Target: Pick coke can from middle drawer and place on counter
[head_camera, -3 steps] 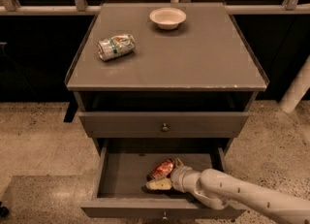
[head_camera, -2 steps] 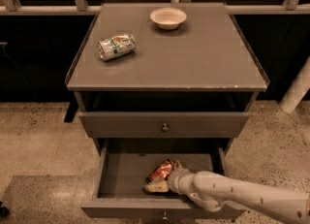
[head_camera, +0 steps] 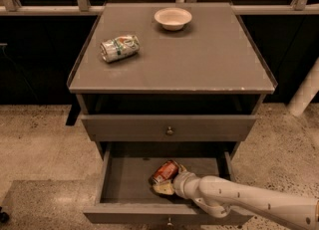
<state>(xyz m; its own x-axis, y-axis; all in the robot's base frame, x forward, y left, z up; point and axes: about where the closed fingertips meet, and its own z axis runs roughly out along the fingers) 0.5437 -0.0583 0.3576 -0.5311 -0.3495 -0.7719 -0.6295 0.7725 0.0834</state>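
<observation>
Red coke can [head_camera: 164,171] lies on its side, tilted, near the centre of the middle drawer [head_camera: 124,179]. The drawer is pulled out and its grey floor is exposed. Gripper [head_camera: 168,184] is inside the drawer at 4 o'clock of the can, right against it. Can't tell if it's clamped on the can or just beside it. White arm [head_camera: 249,201] enters from 4 o'clock of the frame, crossing the drawer's front right corner.

Counter [head_camera: 199,59] carries two items. A silver, green and white can [head_camera: 119,48] lies on its side at 10 o'clock, and a pale bowl [head_camera: 173,18] sits upright at 12 o'clock. They are well apart. Top drawer [head_camera: 129,127] is closed, with its knob [head_camera: 170,131] at centre. Speckled floor [head_camera: 40,144] surrounds the cabinet.
</observation>
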